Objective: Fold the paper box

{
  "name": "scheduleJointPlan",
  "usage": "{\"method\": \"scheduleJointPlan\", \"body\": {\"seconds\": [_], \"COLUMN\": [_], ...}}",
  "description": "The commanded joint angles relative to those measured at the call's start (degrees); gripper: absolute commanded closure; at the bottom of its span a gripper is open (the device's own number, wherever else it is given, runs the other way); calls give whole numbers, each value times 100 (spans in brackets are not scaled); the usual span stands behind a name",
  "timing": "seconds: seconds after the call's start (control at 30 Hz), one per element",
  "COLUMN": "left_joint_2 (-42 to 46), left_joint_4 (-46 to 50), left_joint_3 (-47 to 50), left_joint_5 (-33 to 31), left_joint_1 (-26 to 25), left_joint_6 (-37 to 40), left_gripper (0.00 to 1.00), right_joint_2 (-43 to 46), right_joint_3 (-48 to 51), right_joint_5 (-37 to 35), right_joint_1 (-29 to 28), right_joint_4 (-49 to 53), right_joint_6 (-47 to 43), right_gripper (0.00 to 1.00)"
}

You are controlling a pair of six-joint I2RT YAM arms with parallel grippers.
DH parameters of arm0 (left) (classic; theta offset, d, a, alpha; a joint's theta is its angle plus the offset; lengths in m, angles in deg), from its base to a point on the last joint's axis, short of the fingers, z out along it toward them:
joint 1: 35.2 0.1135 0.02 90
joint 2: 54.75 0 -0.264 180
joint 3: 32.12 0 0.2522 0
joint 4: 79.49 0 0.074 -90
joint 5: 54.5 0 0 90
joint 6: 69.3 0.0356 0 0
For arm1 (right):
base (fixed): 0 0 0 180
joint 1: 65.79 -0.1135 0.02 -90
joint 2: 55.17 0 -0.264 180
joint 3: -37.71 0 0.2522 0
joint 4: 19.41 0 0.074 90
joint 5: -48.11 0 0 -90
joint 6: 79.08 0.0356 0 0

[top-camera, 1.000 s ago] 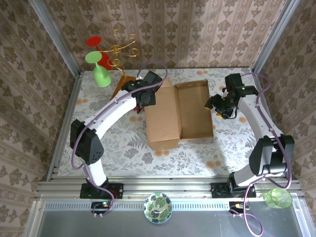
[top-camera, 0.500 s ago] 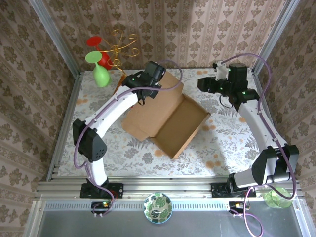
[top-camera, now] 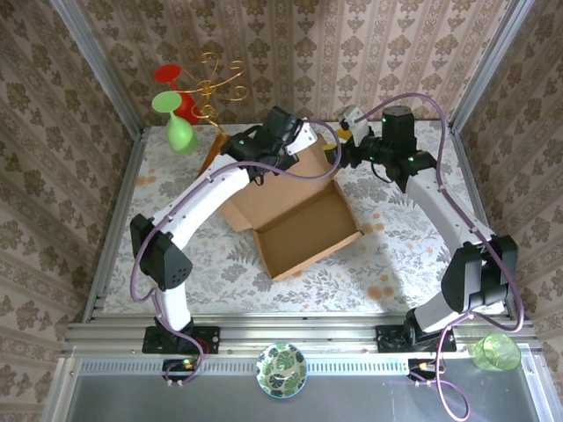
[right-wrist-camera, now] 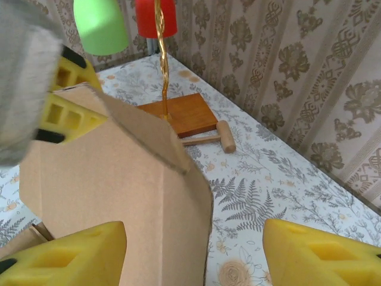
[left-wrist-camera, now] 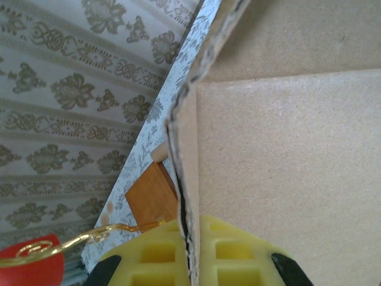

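- My left end effector [left-wrist-camera: 189, 253] is clamped on a raised flap of the paper box [top-camera: 303, 229].
- My right end effector [right-wrist-camera: 193, 250] stands wide, with that flap's edge between its fingers.
- The box sits open mid-counter [top-camera: 396, 255], and the wooden board [right-wrist-camera: 178, 113] crowds in just behind it.

The left arm [top-camera: 207, 198] and right arm [top-camera: 449, 207] had white tubular links, black joint housings and purple cables [top-camera: 422, 98] looping alongside. The left end effector [left-wrist-camera: 189, 244] and right end effector [right-wrist-camera: 196, 256] wore yellow fingers [right-wrist-camera: 324, 253] with rectangular pockets and black corners.
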Motion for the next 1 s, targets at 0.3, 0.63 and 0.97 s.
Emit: {"method": "scheduleJointPlan", "body": {"seconds": [0.3,0.63,0.97], "left_joint_2": [-263,-14,2475], "left_joint_4": [-69,123,-244], "left_joint_3": [-434,-712,2280], "left_joint_5": [203,241,1868], "left_joint_1": [-86,213,1538], "left_joint_6": [552,-1083,-3484], "left_gripper": [100,26,29], "right_joint_2": [-327,29,431], "right_joint_3": [-311,273,1003], "right_joint_5": [200,-49,6], "right_joint_1": [-104,-10,489], "right_joint_4": [562,78,-540], "right_joint_6": [-214,-148,-61], "right_gripper": [71,100,100]}}
